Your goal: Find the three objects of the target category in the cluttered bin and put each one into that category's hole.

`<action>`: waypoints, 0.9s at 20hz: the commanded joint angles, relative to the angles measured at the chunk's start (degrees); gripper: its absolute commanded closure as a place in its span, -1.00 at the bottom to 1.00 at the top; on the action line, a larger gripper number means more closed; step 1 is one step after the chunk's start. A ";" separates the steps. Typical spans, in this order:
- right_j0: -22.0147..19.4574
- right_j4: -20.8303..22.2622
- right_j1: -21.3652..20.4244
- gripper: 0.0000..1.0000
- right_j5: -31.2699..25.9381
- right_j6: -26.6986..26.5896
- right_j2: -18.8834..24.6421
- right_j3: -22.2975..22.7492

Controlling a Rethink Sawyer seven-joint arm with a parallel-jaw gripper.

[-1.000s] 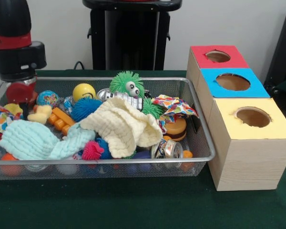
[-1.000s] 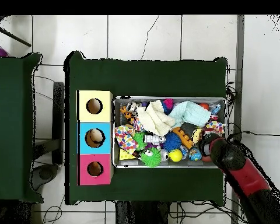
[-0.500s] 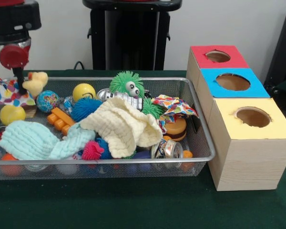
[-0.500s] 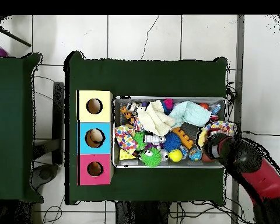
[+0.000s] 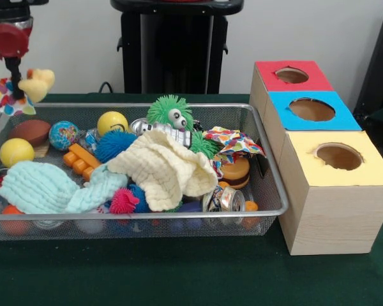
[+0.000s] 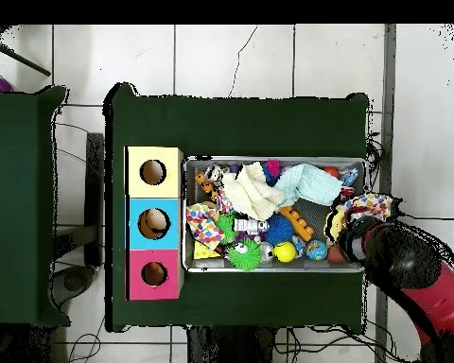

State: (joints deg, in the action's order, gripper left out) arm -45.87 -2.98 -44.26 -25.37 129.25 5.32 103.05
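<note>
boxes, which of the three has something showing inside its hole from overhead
The blue-topped box, the middle one of the row: a pale rounded thing shows in its hole. The holes of the yellow-topped box and red-topped box look dark.

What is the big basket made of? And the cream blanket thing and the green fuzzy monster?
The basket looks like silver wire mesh with a shiny rounded metal rim; you can see through its walls. The cream cloth seems soft woven fabric, rumpled with a waffle-like texture. The green monster is probably rubbery plastic, covered in thin floppy spikes, with googly eyes.

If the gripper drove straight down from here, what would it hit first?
Probably the yellow ball at the wire bin end; overhead the gripper sits near the rim, so that's uncertain.
</note>
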 commanded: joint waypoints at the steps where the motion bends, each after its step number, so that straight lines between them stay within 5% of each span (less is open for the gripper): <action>1: 4.58 -6.11 -3.38 1.00 -1.26 12.66 0.70 9.94; 8: 9.44 -12.89 -3.71 1.00 2.51 16.33 -0.83 13.62; 18: 10.49 -17.38 -0.87 1.00 7.72 12.89 -0.26 14.15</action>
State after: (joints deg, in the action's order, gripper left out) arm -35.52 -16.43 -47.81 -22.17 129.29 4.55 113.84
